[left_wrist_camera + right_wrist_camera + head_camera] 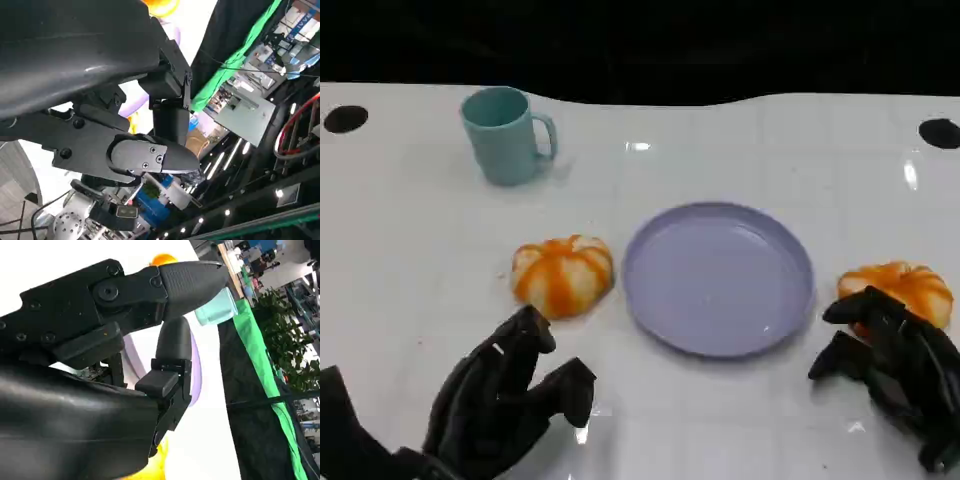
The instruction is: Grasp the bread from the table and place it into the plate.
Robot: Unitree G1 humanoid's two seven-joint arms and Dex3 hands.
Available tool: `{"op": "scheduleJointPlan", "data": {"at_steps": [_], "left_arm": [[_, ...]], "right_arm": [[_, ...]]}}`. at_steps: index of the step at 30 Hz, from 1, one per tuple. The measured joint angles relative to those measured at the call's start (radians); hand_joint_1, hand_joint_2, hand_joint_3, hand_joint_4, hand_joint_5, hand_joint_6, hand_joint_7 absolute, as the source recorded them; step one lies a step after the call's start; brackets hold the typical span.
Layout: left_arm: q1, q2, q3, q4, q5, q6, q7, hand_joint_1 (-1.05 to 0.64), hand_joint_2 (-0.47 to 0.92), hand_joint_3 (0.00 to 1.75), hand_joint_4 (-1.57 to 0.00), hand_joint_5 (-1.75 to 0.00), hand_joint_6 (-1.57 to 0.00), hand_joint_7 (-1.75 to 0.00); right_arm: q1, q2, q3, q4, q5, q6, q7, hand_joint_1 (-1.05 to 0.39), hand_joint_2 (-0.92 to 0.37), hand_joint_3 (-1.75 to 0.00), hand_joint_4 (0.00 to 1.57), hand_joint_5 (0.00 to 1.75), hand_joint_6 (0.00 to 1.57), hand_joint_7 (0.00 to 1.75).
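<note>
Two orange-and-white bread rolls lie on the white table in the head view. One bread roll (563, 273) sits just left of the empty lavender plate (720, 280). The other bread roll (900, 288) sits at the plate's right. My right hand (892, 362) hovers at the near side of that right roll, its fingers (865, 306) spread at the roll's near-left edge and holding nothing. My left hand (510, 400) is near the front edge, below the left roll, with fingers apart and nothing in them. The right wrist view shows a yellow-orange roll (156, 467) close under the hand and the plate (196, 365) beyond.
A teal mug (508, 135) stands at the back left, well away from the plate. Two black holes (345, 118) mark the table's far corners. Open white table lies between the hands in front of the plate.
</note>
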Motion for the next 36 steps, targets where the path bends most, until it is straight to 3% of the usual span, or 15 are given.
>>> {"op": "scheduleJointPlan", "data": {"at_steps": [20, 21, 23, 25, 29, 31, 36], "left_arm": [[0.0, 0.001, 0.002, -0.017, 0.001, 0.02, 0.001, -0.58, 0.92, 0.17, -0.9, -1.75, -0.7, -1.71], [0.0, 0.001, 0.004, -0.017, 0.002, 0.017, 0.001, -0.6, 0.92, 0.18, -0.8, -1.75, -0.66, -1.53], [-0.001, 0.004, 0.001, -0.017, 0.032, -0.013, 0.001, -0.62, 0.92, 0.19, -0.75, -1.75, -0.64, -1.43], [-0.004, 0.008, -0.003, -0.017, 0.068, -0.057, 0.001, -0.62, 0.92, 0.23, -0.61, -1.6, -0.63, -1.06], [-0.009, 0.017, -0.015, -0.021, 0.148, -0.161, 0.004, -0.62, 0.92, 0.24, -0.58, -1.56, -0.64, -0.95], [-0.01, 0.019, -0.022, -0.022, 0.18, -0.199, 0.011, -0.65, 0.92, 0.22, -0.53, -1.0, -0.54, -0.43], [-0.039, 0.069, -0.056, -0.067, 0.359, -0.427, 0.051, -0.69, 0.92, 0.21, -0.39, -0.7, -0.49, -0.14]], "right_arm": [[0.003, 0.001, 0.011, 0.001, -0.022, -0.027, -0.021, -0.53, -0.92, -0.26, 0.66, 1.57, 0.61, 1.27], [0.003, 0.001, 0.011, 0.001, -0.022, -0.026, -0.021, -0.54, -0.92, -0.26, 0.66, 1.56, 0.61, 1.27], [0.003, 0.001, 0.011, 0.001, -0.022, -0.026, -0.023, -0.54, -0.92, -0.26, 0.66, 1.56, 0.61, 1.27], [0.003, 0.002, 0.011, 0.001, -0.022, -0.026, -0.024, -0.54, -0.92, -0.25, 0.66, 1.56, 0.61, 1.26], [0.001, 0.005, 0.01, 0.001, -0.018, -0.022, -0.024, -0.54, -0.92, -0.24, 0.66, 1.56, 0.62, 1.25], [0.0, 0.006, 0.009, 0.002, -0.017, -0.022, -0.022, -0.53, -0.92, -0.29, 0.66, 1.56, 0.61, 1.27], [-0.011, 0.006, 0.009, 0.02, -0.016, -0.025, -0.008, -0.54, -0.92, -0.29, 0.67, 1.57, 0.61, 1.28]]}}
